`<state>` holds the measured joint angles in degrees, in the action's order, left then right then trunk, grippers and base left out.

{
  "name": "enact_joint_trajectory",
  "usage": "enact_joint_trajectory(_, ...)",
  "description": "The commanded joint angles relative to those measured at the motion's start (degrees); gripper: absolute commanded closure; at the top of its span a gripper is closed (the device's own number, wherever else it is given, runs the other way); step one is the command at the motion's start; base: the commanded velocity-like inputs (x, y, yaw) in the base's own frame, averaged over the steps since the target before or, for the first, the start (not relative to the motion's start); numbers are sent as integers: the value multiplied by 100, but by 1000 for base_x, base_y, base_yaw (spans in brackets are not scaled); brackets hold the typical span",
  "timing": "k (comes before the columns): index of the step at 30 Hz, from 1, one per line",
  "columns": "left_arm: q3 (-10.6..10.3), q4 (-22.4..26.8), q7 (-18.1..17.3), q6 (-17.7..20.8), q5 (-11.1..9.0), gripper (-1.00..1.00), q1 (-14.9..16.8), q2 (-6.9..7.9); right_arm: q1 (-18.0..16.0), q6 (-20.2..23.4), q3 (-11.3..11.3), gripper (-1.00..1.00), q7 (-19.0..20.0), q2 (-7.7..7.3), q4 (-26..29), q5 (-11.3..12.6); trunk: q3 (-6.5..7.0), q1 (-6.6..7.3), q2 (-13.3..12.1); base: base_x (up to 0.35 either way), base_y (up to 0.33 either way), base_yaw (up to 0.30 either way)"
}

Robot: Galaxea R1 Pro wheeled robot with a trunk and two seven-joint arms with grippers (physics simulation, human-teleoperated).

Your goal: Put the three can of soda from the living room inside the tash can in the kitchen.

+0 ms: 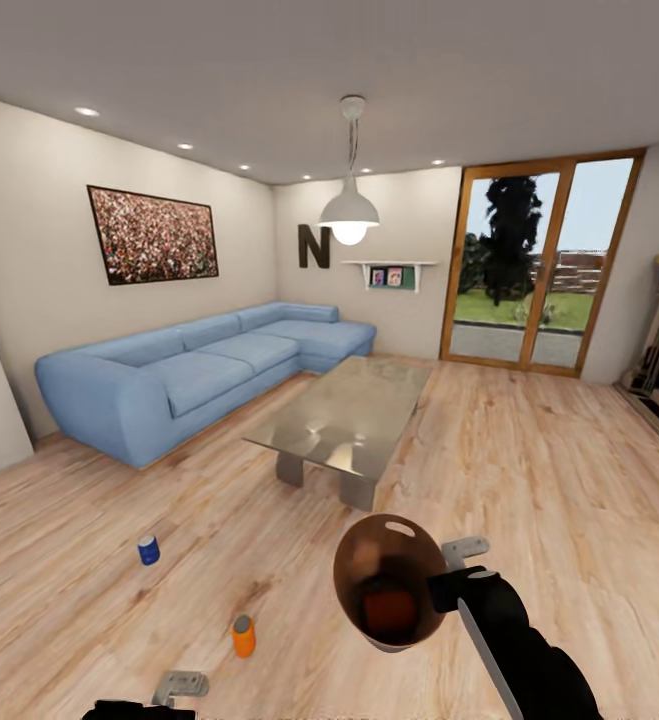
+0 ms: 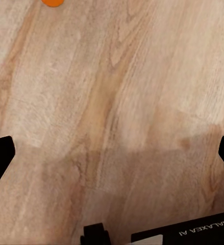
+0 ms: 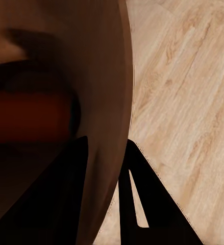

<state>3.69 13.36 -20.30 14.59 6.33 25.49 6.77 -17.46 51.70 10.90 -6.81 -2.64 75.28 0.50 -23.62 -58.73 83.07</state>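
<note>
Three cans to bin: one orange can (image 1: 391,608) already lies inside the trash can (image 1: 369,560); two are left on the floor.

Cans on the floor: a blue soda can (image 1: 148,550) stands on the wood plank floor (image 1: 529,480), and a second orange soda can (image 1: 243,636) stands nearer the robot. They are well apart from each other.

Trash can: the right arm holds it up in the air, tipped so its shiny brown inside faces the head camera. An oval handle hole shows near its rim.

Right pincer (image 3: 106,158): it is pinching the trash can's wall, with one finger inside and one finger outside.

Left pincer (image 2: 112,153): its fingers are spread wide with nothing between them. It points down at bare floor, and the orange can on the floor peeks in at the edge of its view (image 2: 53,2).

Room: this is the living room, with a long blue sofa (image 1: 199,365), a low glass coffee table (image 1: 354,410) and glass doors (image 1: 534,265).

Done so far: about one third, I think.

Left to do: pick up the two floor cans, drop them in the trash can, and take it to the kitchen.
</note>
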Motion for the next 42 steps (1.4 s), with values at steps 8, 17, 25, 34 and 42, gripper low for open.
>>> enact_joint_trajectory(8, 0, 0, 0, 0, 0, -100, 0, 0, -3, -2, 4, 100, 8, 0, 4, -6, -46, 0, 1, 101, 226, 0)
enact_joint_trajectory(17, 0, 0, 0, 0, 0, -100, 0, 0, -3, -3, 1, 100, 7, 0, 14, -6, -70, 0, 1, 182, 203, 0)
enact_joint_trajectory(25, 0, 0, 6, 0, 0, -100, 0, 0, -3, -27, 8, 100, 4, -4, 50, -6, -70, 0, 1, 114, 103, 0)
enact_joint_trajectory(34, -5, 0, 12, -2, 5, -100, 0, -13, -3, -21, 3, 100, 2, -4, 57, -6, -70, 0, 1, 122, 1, 0)
enact_joint_trajectory(42, -15, 12, 58, 0, 29, -100, 0, -56, -3, 33, -85, 100, -3, -26, 56, 22, -70, 0, 1, 26, 0, 0)
